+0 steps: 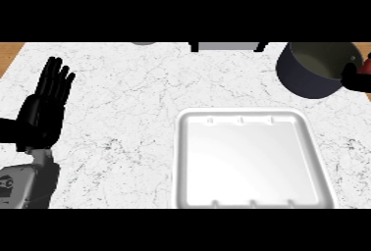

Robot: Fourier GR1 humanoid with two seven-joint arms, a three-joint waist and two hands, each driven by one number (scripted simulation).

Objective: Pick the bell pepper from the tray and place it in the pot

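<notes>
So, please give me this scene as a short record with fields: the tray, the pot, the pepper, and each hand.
tray: white tray, nothing in it, on the marble counter
pot: dark pot at the far right
bell pepper: red bell pepper at the right edge beside the pot's rim, partly cut off
right hand: right hand, only a dark part shows at the pepper; fingers cannot be told
left hand: left hand open, fingers up, resting at the left

No readable text, labels or numbers anywhere. The tray [250,162], pot [313,68] and counter [130,88] carry no markings.
</notes>
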